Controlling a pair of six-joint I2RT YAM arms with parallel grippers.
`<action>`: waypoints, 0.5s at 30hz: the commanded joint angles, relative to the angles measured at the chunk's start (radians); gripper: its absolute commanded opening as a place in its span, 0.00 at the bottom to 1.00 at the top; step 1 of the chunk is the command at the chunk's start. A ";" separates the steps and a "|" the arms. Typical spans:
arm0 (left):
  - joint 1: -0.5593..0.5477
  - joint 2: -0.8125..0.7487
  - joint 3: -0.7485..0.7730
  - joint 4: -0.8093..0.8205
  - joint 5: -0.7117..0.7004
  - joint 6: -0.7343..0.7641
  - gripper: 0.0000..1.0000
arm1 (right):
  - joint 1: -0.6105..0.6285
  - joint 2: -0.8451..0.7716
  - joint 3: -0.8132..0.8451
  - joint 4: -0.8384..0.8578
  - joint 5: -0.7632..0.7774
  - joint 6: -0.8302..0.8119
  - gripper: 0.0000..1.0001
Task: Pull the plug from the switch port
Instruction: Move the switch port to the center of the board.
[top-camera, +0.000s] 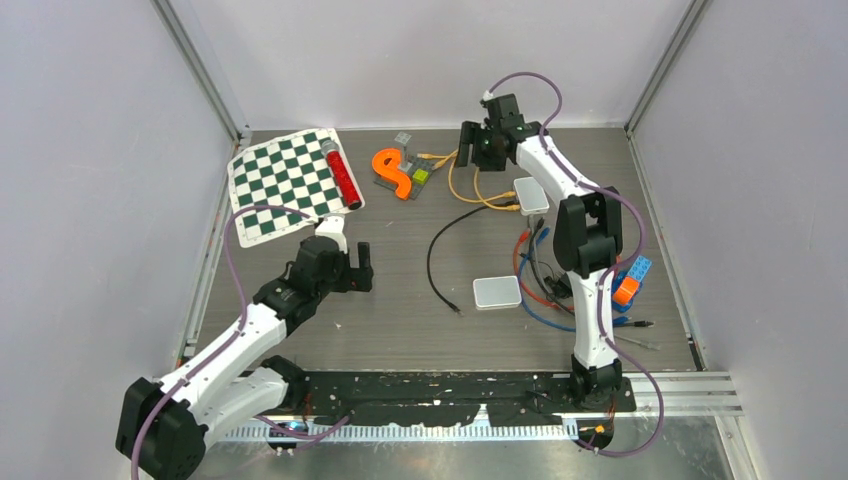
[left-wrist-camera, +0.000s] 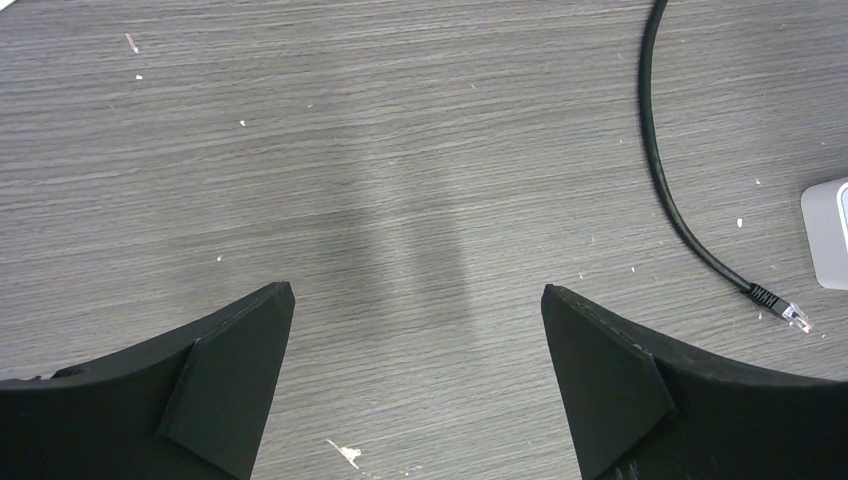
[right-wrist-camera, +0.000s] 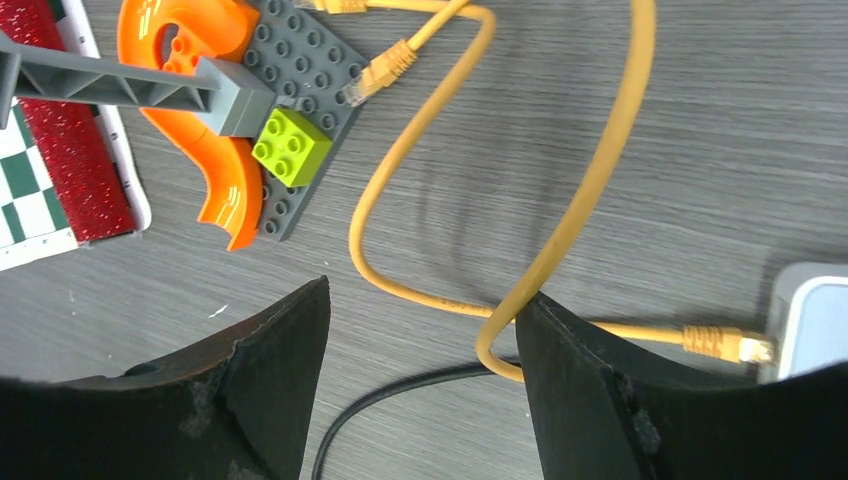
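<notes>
Toward the left edge of the desk (top-camera: 400, 330), the left tool (left-wrist-camera: 416, 295) hangs over bare wood grain with its fingers spread wide and nothing between them. Beyond it, in the far left corner, lies a chequered mat (top-camera: 290, 185) with a red bar (top-camera: 342, 175) along its right side. Just right of the mat sit an orange curved piece (right-wrist-camera: 215, 185) and a green brick (right-wrist-camera: 290, 147) on a grey studded plate. A black cable (left-wrist-camera: 665, 190) curls across the middle of the desk, its clear end lying free beside a white box (top-camera: 497, 292).

Near the far edge, the right tool (right-wrist-camera: 422, 295) is also open and holds nothing. A loop of yellow cable (right-wrist-camera: 600, 170) passes just by its right finger. The yellow plug (right-wrist-camera: 725, 343) is right of centre, seated in the side of the switch (right-wrist-camera: 810, 320), apart from the tool. Blue and orange bricks (top-camera: 632, 280) lie near the right edge.
</notes>
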 joint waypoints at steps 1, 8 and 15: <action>0.005 -0.001 0.008 0.048 0.011 -0.017 0.99 | 0.006 -0.022 -0.036 0.109 -0.109 -0.017 0.75; 0.006 0.013 0.011 0.048 0.023 -0.016 0.99 | 0.019 0.022 -0.039 0.142 -0.089 -0.011 0.76; 0.006 0.025 0.012 0.047 0.036 -0.022 1.00 | 0.065 0.131 0.140 0.012 0.072 -0.062 0.80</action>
